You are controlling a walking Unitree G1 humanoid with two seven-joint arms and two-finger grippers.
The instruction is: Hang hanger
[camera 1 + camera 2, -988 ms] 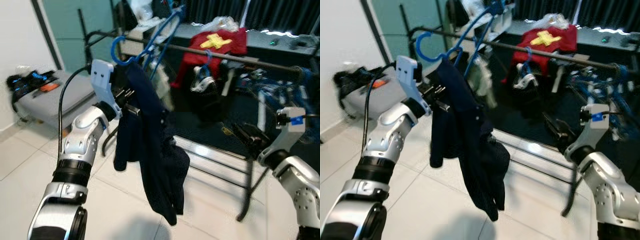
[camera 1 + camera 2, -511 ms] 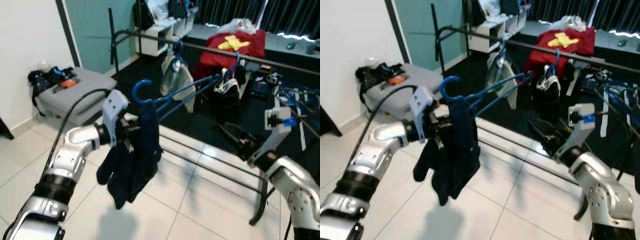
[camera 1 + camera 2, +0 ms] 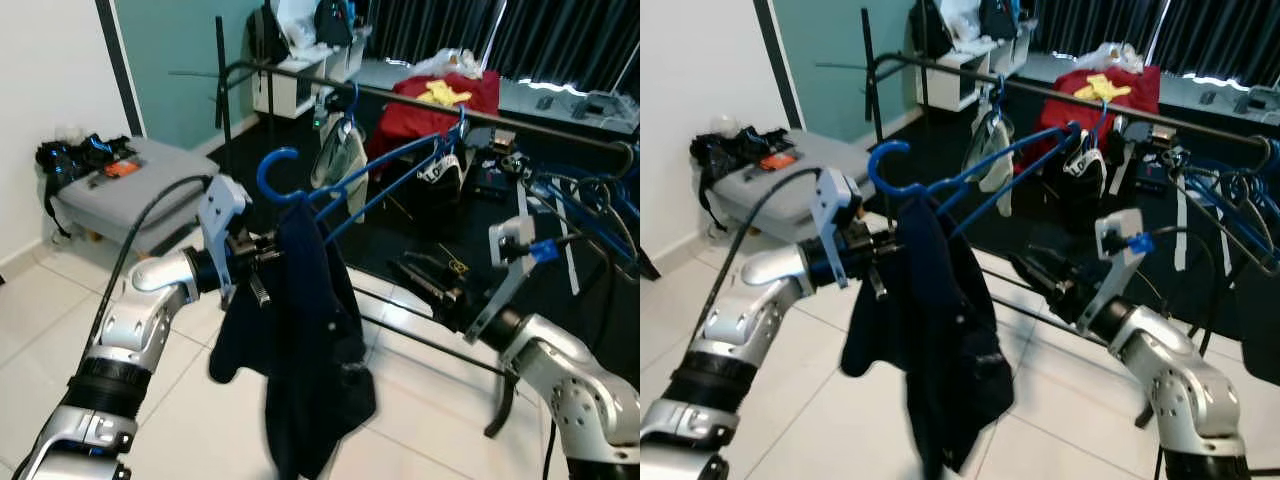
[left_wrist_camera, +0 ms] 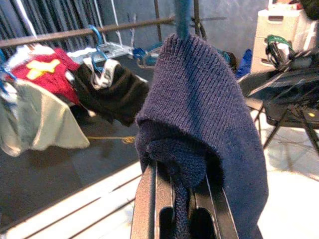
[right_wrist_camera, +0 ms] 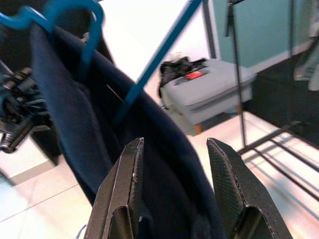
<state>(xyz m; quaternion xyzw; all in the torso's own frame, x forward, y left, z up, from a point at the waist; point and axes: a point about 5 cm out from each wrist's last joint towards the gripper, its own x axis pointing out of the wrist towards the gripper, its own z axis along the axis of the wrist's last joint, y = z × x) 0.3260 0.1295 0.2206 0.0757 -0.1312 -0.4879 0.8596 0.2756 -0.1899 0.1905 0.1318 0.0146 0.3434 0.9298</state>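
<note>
Left eye view | left gripper [image 3: 262, 268] clamped on navy garment [image 3: 305, 340] under blue hanger [image 3: 345, 185] | right gripper [image 5: 172, 189] spread, reaching | rail [image 3: 420, 100] well beyond (lift hook over it, keep level)

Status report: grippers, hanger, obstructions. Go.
Left gripper shut on navy garment draped on blue hanger. Right gripper open beside garment. Hanger not yet on rail; rail has free space between hung clothes.
</note>
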